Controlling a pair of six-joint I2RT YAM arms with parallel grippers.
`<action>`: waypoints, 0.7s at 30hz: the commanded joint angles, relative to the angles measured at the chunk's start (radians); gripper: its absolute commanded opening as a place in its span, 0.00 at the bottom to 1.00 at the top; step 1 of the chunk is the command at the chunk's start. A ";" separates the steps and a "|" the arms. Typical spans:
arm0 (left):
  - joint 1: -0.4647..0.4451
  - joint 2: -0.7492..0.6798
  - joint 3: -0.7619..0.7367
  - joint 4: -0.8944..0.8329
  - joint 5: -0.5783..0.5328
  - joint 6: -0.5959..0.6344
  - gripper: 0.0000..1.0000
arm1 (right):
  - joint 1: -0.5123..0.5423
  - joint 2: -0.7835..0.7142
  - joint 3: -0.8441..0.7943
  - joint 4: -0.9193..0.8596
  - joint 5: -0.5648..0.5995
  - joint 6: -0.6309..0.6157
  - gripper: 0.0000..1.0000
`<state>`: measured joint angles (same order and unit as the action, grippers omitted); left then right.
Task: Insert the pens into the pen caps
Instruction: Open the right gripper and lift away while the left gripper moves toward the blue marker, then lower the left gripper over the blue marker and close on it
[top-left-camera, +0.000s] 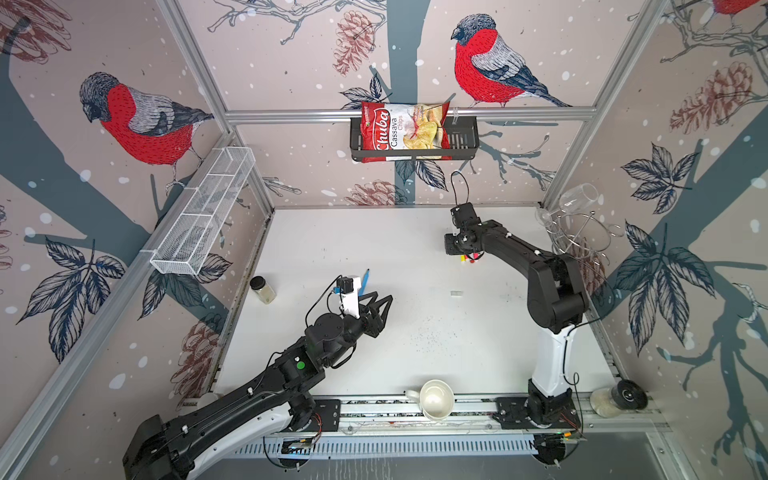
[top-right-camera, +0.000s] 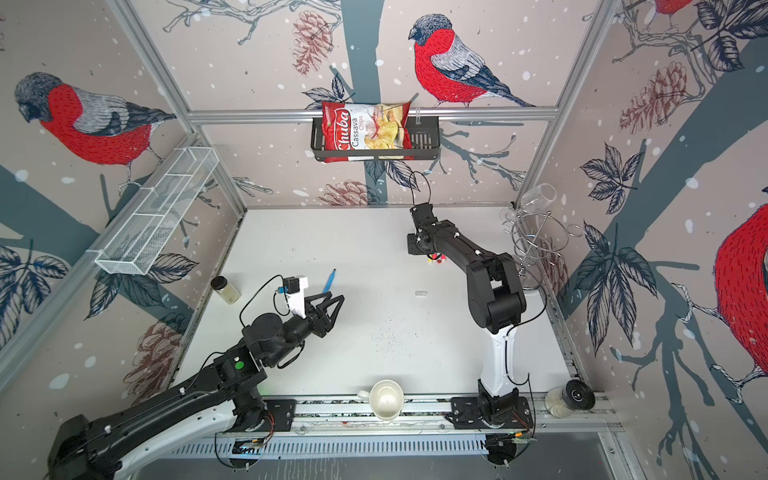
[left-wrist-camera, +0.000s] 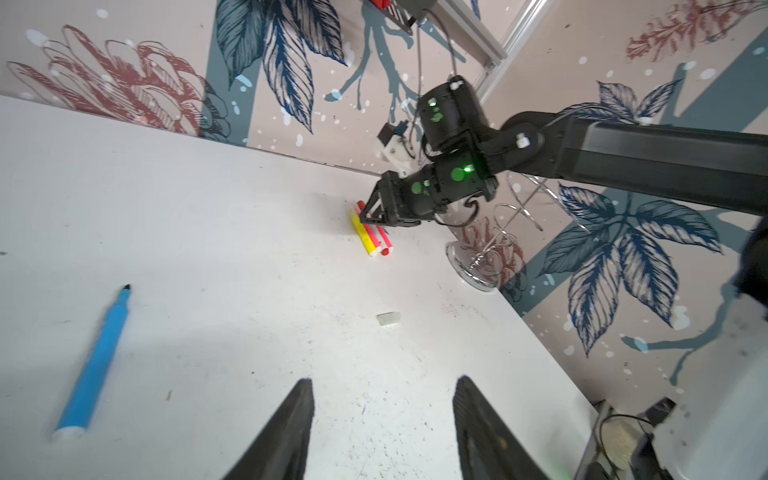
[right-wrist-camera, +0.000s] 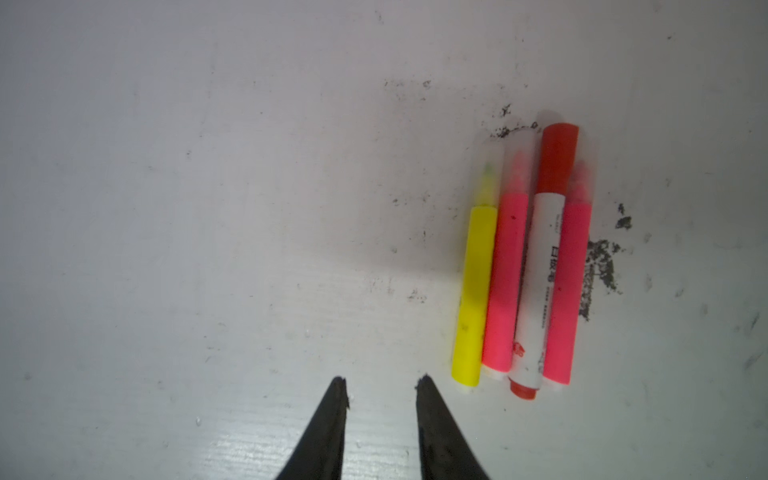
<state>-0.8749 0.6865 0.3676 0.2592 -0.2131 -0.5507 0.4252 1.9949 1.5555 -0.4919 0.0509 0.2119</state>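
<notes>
Capping task, final pair apparently outstanding. The blue pen (left-wrist-camera: 97, 361), a slim matte barrel with a bare dark pointed tip, lies uncapped on the white table (right-wrist-camera: 208, 208) at centre-left, just beyond the left gripper (left-wrist-camera: 384, 380), whose jaws stand about half open and empty above the surface. A short translucent whitish cap (left-wrist-camera: 388, 318) lies alone, right of centre, well apart from the pen. At far right the right gripper (right-wrist-camera: 382, 379), jaws narrowly parted and holding nothing, sits beside four capped pens lying side by side and touching: a yellow pen (right-wrist-camera: 476, 291), two pink pens (right-wrist-camera: 505, 282), and a white-bodied pen (right-wrist-camera: 540, 282) with an opaque red cap (right-wrist-camera: 557, 158). Suggested technique: grasp the blue barrel mid-length across its axis, pinch the small, probably slippery cap squarely, then align both coaxially before pressing.
</notes>
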 joint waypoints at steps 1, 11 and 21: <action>0.027 0.038 0.039 -0.102 -0.055 -0.005 0.57 | 0.010 -0.064 -0.063 0.083 -0.078 0.004 0.32; 0.214 0.302 0.160 -0.213 0.103 -0.011 0.59 | 0.055 -0.297 -0.321 0.224 -0.182 -0.006 0.36; 0.349 0.508 0.212 -0.208 0.100 0.004 0.59 | 0.064 -0.552 -0.564 0.350 -0.302 -0.004 0.41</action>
<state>-0.5488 1.1694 0.5716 0.0406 -0.1246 -0.5625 0.4892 1.4799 1.0252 -0.2073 -0.2062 0.2085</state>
